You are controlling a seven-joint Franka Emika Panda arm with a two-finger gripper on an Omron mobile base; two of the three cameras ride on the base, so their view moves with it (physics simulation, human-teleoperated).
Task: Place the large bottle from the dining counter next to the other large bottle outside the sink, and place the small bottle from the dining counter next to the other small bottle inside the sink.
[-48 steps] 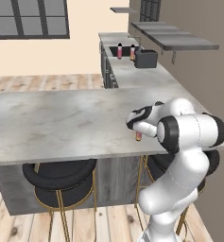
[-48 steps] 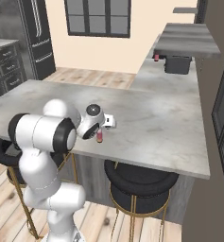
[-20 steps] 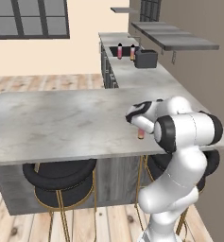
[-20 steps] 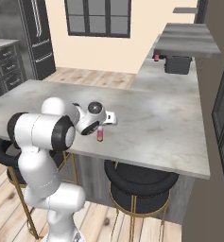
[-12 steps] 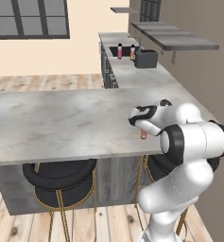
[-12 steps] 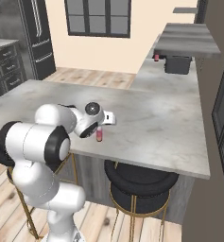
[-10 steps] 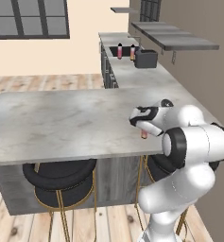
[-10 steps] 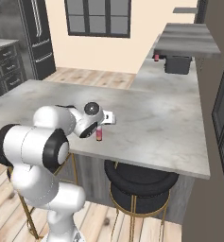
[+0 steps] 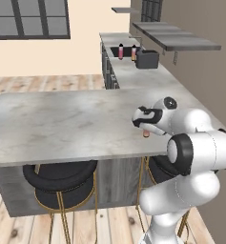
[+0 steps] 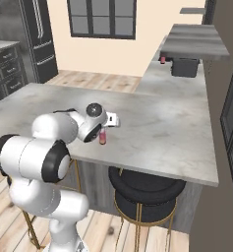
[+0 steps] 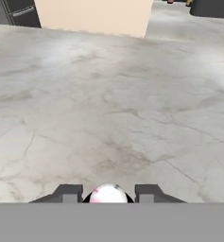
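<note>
One small bottle (image 10: 102, 137) upright above dining counter (image 10: 162, 128), end effector (image 11: 107, 194) clamped around it

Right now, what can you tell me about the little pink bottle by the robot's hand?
The small bottle is pinkish red with a paler, rounded top. It hangs upright from the gripper above the grey marble dining counter, near the front edge. The gripper sits right above it, with a dark finger tip on each side of the top in the hand view. The fingers are holding it. What it is made of cannot be judged.
</note>
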